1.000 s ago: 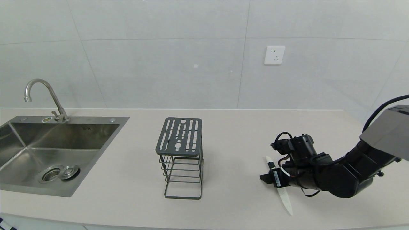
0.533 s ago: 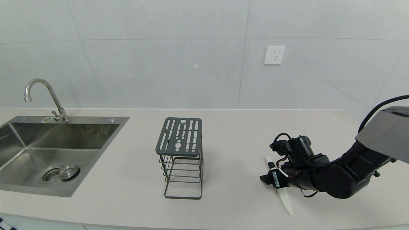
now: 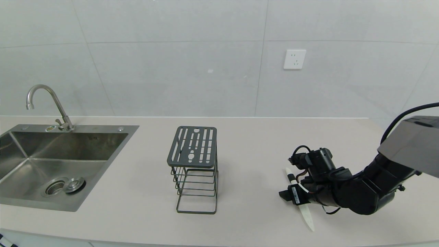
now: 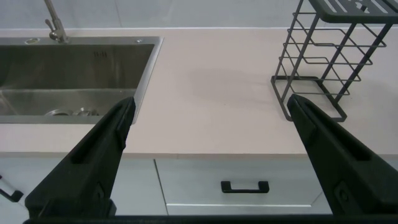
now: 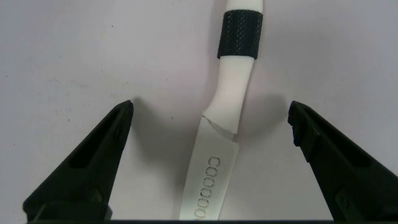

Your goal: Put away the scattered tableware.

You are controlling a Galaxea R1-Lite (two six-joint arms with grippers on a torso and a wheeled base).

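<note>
A white knife (image 3: 306, 214) lies flat on the pale tabletop (image 3: 250, 154), well to the right of the dark slotted utensil rack (image 3: 193, 168) and nearer the tabletop's front edge than the rack's base. Its handle, ringed by a black textured band (image 5: 240, 35), points away toward the wall, and its blade points toward the front edge. The right gripper (image 5: 211, 112) is low over the knife, at the join of handle and blade. Its jaws are apart, one on each side of the knife, and neither touches it in the right wrist view. The rack stands upright and bare, a slotted plate on a wire frame. A steel sink (image 3: 68, 140) is set into the tabletop to the rack's left, with a curved faucet (image 3: 44, 103) at its back rim. A white wall socket (image 3: 294, 59) sits on the tiled wall behind and to the right of the rack. The left gripper (image 4: 211, 104) hangs in front of the tabletop's edge, on the sink side of the rack, above a drawer handle (image 4: 245, 186). Its jaws are spread wide with nothing between them.
</note>
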